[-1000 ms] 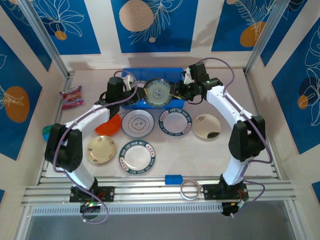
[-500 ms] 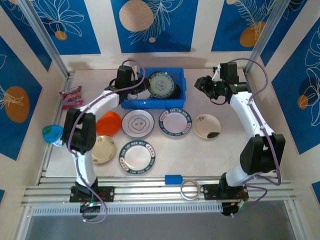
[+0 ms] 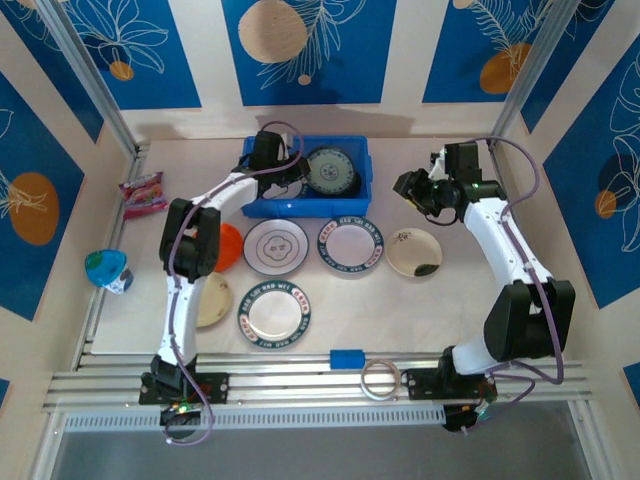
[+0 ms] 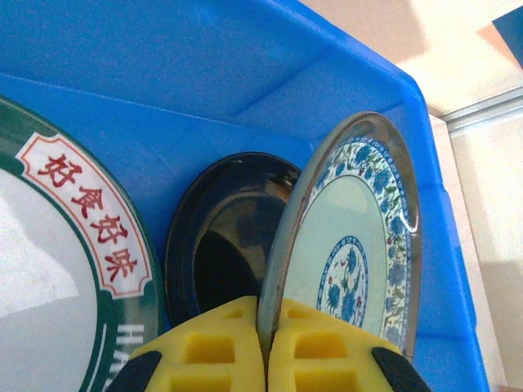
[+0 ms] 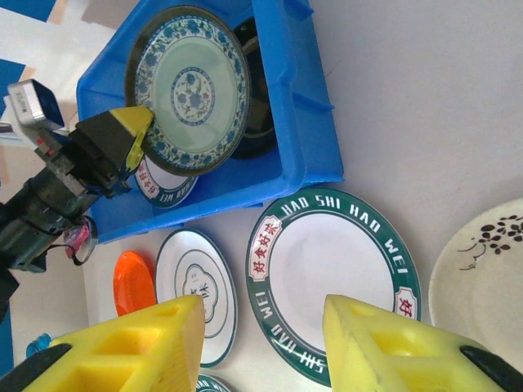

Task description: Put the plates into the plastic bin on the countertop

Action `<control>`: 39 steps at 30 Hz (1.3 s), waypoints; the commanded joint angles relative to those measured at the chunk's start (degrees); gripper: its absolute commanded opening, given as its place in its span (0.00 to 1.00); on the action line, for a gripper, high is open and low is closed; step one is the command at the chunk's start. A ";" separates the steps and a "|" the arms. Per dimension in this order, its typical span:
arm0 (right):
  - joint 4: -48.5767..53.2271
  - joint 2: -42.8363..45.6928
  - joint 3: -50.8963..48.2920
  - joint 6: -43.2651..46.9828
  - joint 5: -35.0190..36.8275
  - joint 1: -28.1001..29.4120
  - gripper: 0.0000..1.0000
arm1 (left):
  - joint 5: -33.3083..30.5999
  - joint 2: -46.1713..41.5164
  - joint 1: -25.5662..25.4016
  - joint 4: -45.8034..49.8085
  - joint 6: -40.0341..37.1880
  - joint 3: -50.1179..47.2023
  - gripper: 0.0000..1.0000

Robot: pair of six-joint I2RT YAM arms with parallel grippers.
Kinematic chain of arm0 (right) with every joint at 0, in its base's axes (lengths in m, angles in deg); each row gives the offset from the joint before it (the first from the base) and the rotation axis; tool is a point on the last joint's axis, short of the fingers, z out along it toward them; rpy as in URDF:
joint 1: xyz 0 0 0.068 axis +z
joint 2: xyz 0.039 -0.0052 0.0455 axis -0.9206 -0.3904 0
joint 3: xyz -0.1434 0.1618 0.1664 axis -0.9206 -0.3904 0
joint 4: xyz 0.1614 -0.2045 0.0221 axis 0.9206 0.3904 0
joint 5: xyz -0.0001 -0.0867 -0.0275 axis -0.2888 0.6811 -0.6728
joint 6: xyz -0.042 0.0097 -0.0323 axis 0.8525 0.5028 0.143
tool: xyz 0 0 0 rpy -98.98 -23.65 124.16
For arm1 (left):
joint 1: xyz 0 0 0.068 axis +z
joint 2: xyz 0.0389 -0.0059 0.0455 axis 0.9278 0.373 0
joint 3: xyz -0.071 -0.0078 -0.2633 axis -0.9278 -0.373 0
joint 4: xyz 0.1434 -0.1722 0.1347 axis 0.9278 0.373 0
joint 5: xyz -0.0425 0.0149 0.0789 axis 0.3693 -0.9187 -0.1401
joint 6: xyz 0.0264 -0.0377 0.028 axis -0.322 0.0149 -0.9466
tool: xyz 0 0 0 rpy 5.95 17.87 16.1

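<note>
The left pincer (image 4: 263,356) is clamping the rim of the teal patterned plate (image 4: 351,245), holding it tilted on edge over the black plate (image 4: 216,245) inside the blue bin (image 4: 245,49) by the desk (image 3: 470,300) far edge, while the right pincer (image 5: 261,339) is hanging nearby, jaws apart.

TOP EXTERNAL: high above the near edge, looking down over whole countertop (image 3: 430,310) | LEFT WRIST: very close, inside plastic bin (image 4: 163,65), facing teal patterned plate (image 4: 351,245) | RIGHT WRIST: mid-height, looking down on bin's right end | SHARED: bin and that plate, all three views
</note>
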 commanded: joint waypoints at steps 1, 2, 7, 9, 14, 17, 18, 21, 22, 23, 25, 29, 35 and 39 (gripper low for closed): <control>0.02 1.82 -1.25 0.02 -2.26 -1.19 0.43 | 0.27 2.37 -0.56 -0.43 1.64 3.83 0.00; -0.03 1.89 -1.64 0.09 -2.59 -1.48 0.42 | 0.27 3.16 -0.65 -0.40 1.78 4.31 0.00; -0.52 2.51 -2.74 0.08 -4.06 -2.29 0.40 | 0.94 6.06 -1.07 1.81 1.64 7.78 0.00; -1.01 2.51 -3.12 0.07 -4.29 -2.30 0.40 | 0.34 6.70 -1.28 3.42 0.68 9.17 0.00; -1.45 1.05 -3.01 0.02 -5.00 -2.23 0.41 | -0.04 8.49 -1.96 5.78 0.67 11.57 0.00; -1.16 0.34 -2.62 0.53 -4.10 -2.04 0.41 | -1.44 9.77 -2.58 8.97 -0.52 13.88 0.00; -1.09 0.15 -2.45 0.74 -4.07 -1.95 0.42 | -1.47 10.20 -2.74 9.86 -0.87 14.71 0.00; -1.04 -0.46 -2.14 0.81 -3.73 -1.82 0.42 | -1.55 11.03 -3.09 11.72 -1.52 16.35 0.00; -1.16 -0.61 -2.01 0.81 -3.72 -1.78 0.42 | -1.74 11.24 -3.11 12.42 -1.85 16.82 0.00; -1.19 -0.81 -1.96 0.73 -3.72 -1.67 0.42 | -1.88 11.33 -3.20 12.86 -2.02 17.04 0.00; -1.25 -0.93 -1.70 0.86 -3.49 -1.45 0.42 | -2.15 11.41 -3.20 13.65 -2.34 17.32 0.04; -1.02 -1.26 -1.06 1.34 -2.61 -0.91 0.43 | -2.58 11.35 -3.20 14.54 -2.93 17.51 0.19; -0.48 -1.30 -0.65 2.06 -1.37 -0.56 0.43 | -2.87 11.21 -3.20 15.82 -3.94 18.51 0.32; 1.27 -1.29 0.14 3.48 1.05 -0.24 0.44 | -2.24 12.09 -3.22 18.93 -5.71 22.06 0.44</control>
